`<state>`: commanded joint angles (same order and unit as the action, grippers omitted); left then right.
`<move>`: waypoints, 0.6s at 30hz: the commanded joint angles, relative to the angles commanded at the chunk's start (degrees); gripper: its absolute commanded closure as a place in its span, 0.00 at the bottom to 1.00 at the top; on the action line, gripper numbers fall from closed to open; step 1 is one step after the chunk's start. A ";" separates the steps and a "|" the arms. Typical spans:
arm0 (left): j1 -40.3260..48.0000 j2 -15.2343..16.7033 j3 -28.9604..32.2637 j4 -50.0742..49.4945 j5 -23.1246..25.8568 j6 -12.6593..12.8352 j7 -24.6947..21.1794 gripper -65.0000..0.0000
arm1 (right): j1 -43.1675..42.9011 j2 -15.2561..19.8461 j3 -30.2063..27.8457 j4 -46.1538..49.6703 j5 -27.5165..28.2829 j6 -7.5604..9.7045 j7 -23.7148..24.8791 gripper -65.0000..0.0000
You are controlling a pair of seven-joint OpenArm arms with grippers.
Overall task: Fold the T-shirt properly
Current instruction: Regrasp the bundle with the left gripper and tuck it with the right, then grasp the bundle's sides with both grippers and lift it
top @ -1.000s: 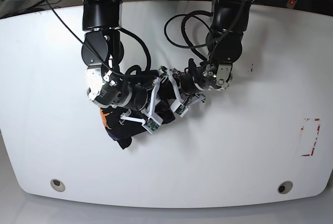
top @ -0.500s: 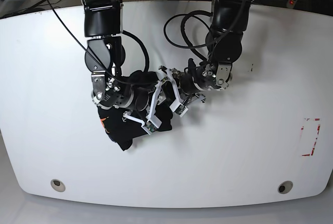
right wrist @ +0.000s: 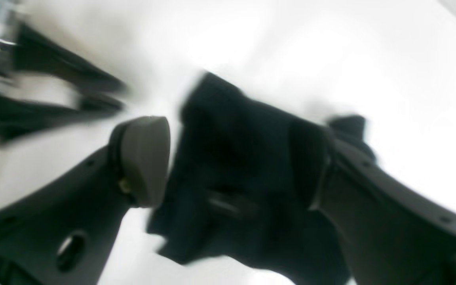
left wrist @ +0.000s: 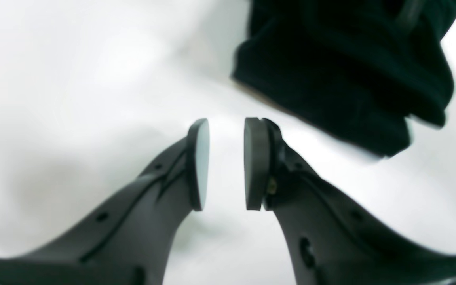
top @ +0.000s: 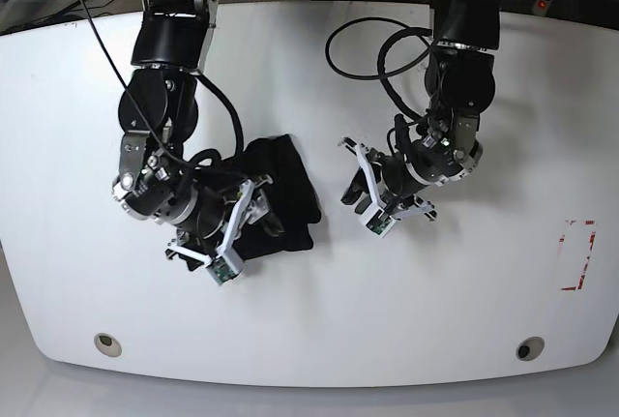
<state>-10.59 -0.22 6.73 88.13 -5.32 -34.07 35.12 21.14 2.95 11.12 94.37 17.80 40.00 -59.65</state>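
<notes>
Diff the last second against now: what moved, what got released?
The left gripper has let go of the bunched black cloth T-shirt and backed off toward the base view's right; it now hangs open over the bare white table. The right gripper swung toward the near edge, jaws apart around the cloth. The shirt is uncovered but remains a crumpled heap in much the same spot.

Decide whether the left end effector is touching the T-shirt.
Apart. In the left wrist view, bare white table separates the left end effector from the T-shirt.
</notes>
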 joint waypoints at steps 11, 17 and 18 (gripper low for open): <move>0.53 -1.14 0.00 0.88 -0.09 0.00 3.34 0.80 | 5.27 4.31 -3.34 -30.42 -0.44 0.00 18.11 0.38; 0.88 -1.14 0.26 2.46 -0.09 0.00 3.43 0.80 | 5.19 4.84 -5.63 -41.32 -0.09 0.00 27.25 0.38; 0.88 -1.05 0.44 2.99 -0.09 0.00 3.43 0.80 | 5.19 5.19 -5.63 -41.14 0.00 0.00 26.81 0.38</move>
<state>-9.71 -1.27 7.16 91.12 -5.41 -34.07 38.55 26.33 8.13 5.49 53.23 17.80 40.00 -32.84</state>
